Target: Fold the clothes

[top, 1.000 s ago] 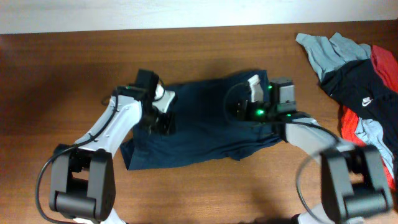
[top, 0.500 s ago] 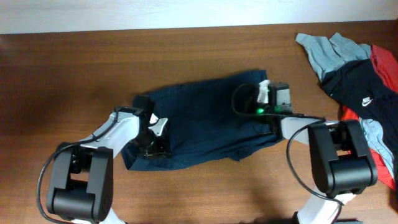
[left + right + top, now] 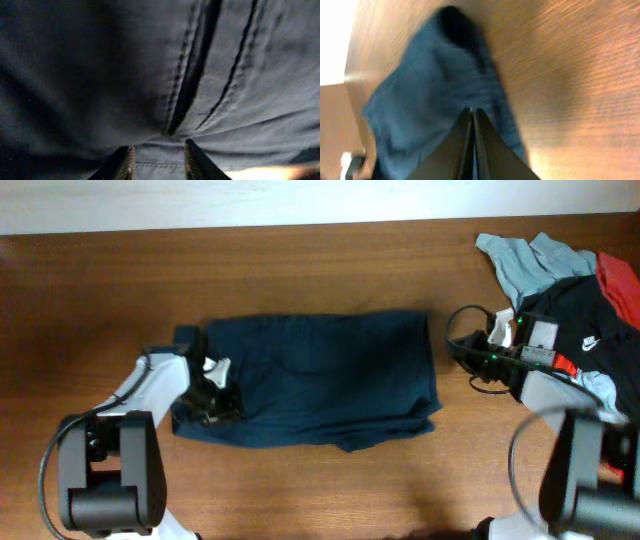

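Observation:
The dark navy shorts (image 3: 310, 380) lie flattened in a rough rectangle at the middle of the table. My left gripper (image 3: 215, 392) is at their left edge. In the left wrist view the shorts (image 3: 165, 65) fill the frame, and the left gripper (image 3: 160, 160) has a hemmed fold of cloth between its fingers. My right gripper (image 3: 478, 355) is off the cloth, just right of the shorts' right edge. In the right wrist view the right gripper (image 3: 472, 114) is shut and empty, with the shorts (image 3: 430, 85) ahead of it on the wood.
A pile of other garments lies at the far right: grey (image 3: 520, 260), black with a white swoosh (image 3: 575, 320) and red (image 3: 615, 280). My right arm lies right against this pile. The brown wooden table (image 3: 100, 300) ends at the white wall behind.
The shorts have been drawn out leftward and lie flatter. My left gripper moved left with their edge. My right gripper left the cloth and moved right to beside the pile.

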Robot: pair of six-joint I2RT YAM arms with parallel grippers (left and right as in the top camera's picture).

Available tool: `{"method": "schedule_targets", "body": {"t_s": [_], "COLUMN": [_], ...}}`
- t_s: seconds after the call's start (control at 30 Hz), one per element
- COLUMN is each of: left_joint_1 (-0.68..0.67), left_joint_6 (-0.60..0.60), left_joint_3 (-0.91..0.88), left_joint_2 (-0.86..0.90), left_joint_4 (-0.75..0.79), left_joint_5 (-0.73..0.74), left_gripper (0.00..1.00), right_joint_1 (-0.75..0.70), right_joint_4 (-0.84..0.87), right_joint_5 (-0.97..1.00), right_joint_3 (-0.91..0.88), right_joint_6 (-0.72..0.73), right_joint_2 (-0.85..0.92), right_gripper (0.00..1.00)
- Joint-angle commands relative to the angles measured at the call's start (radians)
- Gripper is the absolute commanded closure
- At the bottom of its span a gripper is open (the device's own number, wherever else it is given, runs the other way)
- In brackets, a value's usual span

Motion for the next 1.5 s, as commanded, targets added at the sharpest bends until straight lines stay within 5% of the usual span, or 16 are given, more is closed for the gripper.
{"method": "schedule_targets", "body": {"t_s": [0.0,0.33,0.47,0.6,0.7,0.9,1.1,1.47], "left_joint_1": [0.042,0.066,0.119,0.235,0.307,0.367,0.367,0.367], "left_joint_6": [0.014,0.014,-0.011,-0.043,-0.042,-0.037,0.037,0.037], "left_joint_3": [0.113,0.436,0.421,0.394,0.356,0.179,0.174,0.195], "left_joint_2": [-0.011,-0.013,-0.012,-0.012,-0.013,-0.013,-0.023,-0.027], "left_joint_4": [0.005,-0.263,-0.325,-0.370,-0.411,-0.318,-0.250,-0.135], "left_joint_5": [-0.087,-0.083,-0.084,-0.064,-0.012,0.030,-0.058,0.036], "left_gripper": [0.62,0.38,0.38,0.38,0.37,0.32,0.32,0.32], "right_joint_1": [0.008,0.009,0.026,0.082,0.120,0.127,0.127,0.127], "right_joint_4": [-0.134,-0.596,-0.704,-0.757,-0.756,-0.758,-0.811,-0.836], "right_joint_5": [-0.042,0.016,0.054,0.107,0.148,0.166,0.171,0.065], "right_joint_3": [0.006,0.006,0.005,0.005,0.005,0.005,0.005,0.006], "right_joint_6": [-0.132,-0.236,-0.285,-0.320,-0.332,-0.340,-0.340,-0.366], "right_joint_2": [-0.201,-0.603,-0.649,-0.647,-0.647,-0.646,-0.597,-0.534], "right_gripper": [0.94,0.93,0.81,0.57,0.52,0.41,0.38,0.34]}}
